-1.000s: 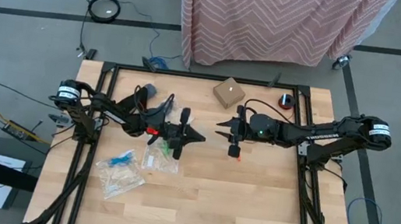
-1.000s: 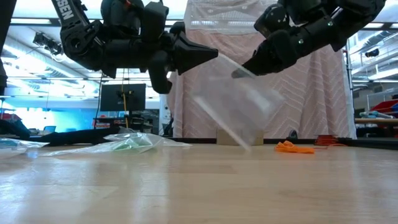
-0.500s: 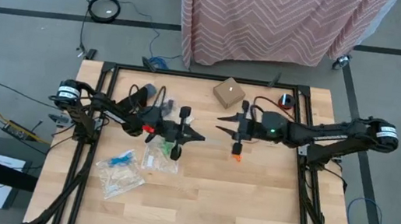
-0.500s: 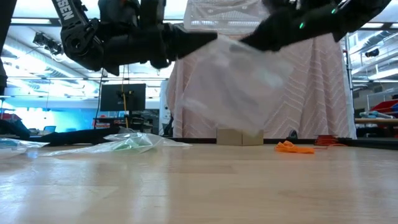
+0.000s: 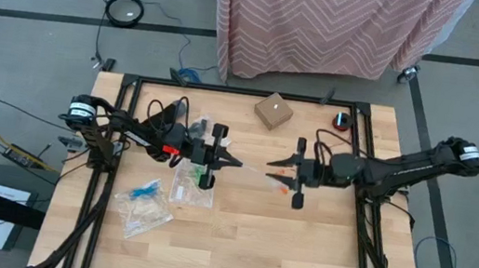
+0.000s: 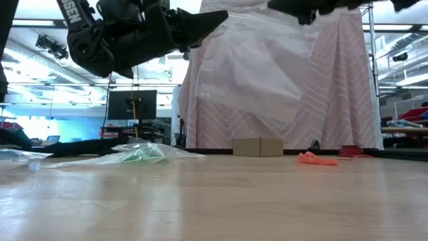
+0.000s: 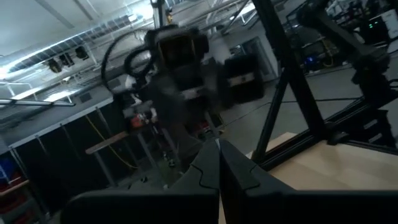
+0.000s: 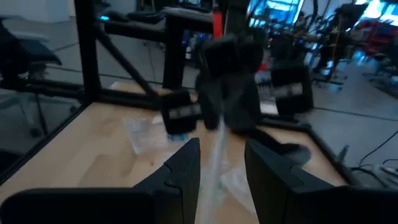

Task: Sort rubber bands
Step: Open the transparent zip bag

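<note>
Pale wooden table [image 5: 234, 237] stands on grey floor, pink chevron cloth [image 5: 330, 25] at 12 o'clock. Left gripper [image 5: 237, 164] pinches a clear bag [image 6: 251, 73] mid-table. Orange rubber bands [image 6: 317, 158] lie under the right gripper

The bench [image 5: 234, 237] has a light wood top with a black frame around it. On it lie some clear plastic bags [image 5: 155, 199] near the left side, a small cardboard box [image 5: 273, 111] by the far edge, and orange rubber bands [image 6: 315, 158].
</note>
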